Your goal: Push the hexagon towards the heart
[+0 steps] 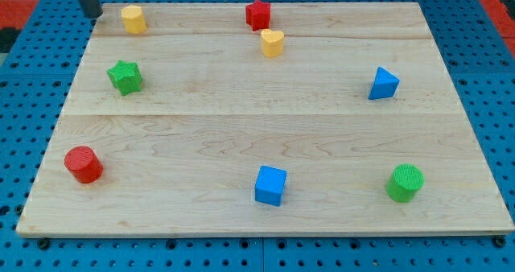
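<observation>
In the one camera view, my tip (94, 15) sits at the upper left of the frame, right at the top-left corner of the pale wooden board (265, 127). It is a bare dark rod end, with nothing to spread or pinch, and it touches no block. The yellow hexagon block (133, 18) lies just beside the tip, toward the view's right, with a small gap between them. The yellow heart block (272, 43) sits well apart from the hexagon, further right and slightly lower, near the top centre. Just above the heart stands a red star block (257, 14). A green star block (125, 76) lies below the hexagon. A red cylinder (83, 164) is at lower left, a blue cube (270, 184) at bottom centre, a green cylinder (404, 182) at lower right, and a blue triangular block (384, 84) at the right.
</observation>
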